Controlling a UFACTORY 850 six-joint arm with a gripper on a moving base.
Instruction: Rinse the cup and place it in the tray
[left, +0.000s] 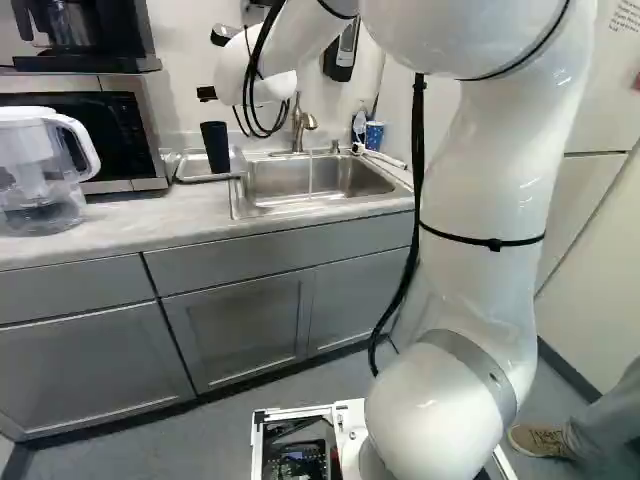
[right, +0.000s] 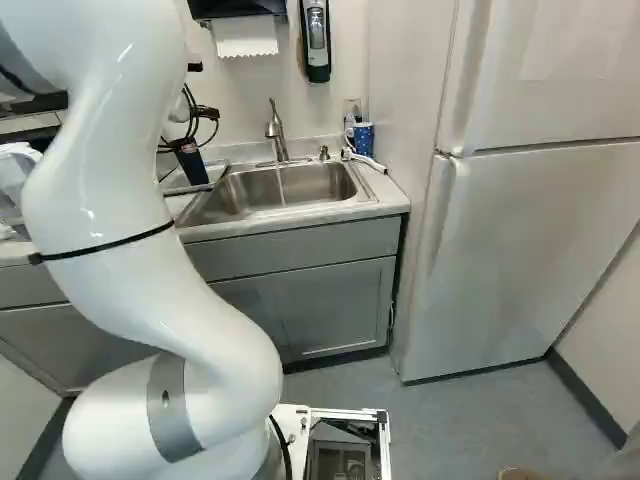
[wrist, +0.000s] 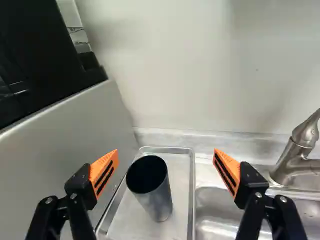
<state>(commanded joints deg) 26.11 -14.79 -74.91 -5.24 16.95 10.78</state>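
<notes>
Taking the wall behind the sink as twelve o'clock, the arm (left: 490, 200) reached out toward eleven from its lowest joint, over the counter (left: 185, 218). Its jaws (left: 206, 94) were spread wide, with only a small part of them showing in the left base view past the arm's white end. In the wrist view both orange pads (wrist: 105, 172) showed, well apart. The dark cup (wrist: 159, 200) lay between and beyond them, touched by neither. It stood upright, mouth up, in the shallow metal tray (wrist: 192, 172), near the rim at three o'clock.

The tray sat on the counter just beside the stainless sink (left: 325, 178), on the sink's nine o'clock side. The faucet (wrist: 294, 155) rose at about two o'clock from the dark cup, behind the basins. At nine o'clock from the tray was the microwave (left: 110, 135), with a black coffee maker (left: 85, 35) on top. A clear pitcher with a white lid (left: 35, 185) stood on the counter, toward eight o'clock from the tray. A blue patterned cup (right: 364, 138) stood near the sink's one o'clock corner, and the white refrigerator (right: 530, 240) rose at three o'clock from the sink.
</notes>
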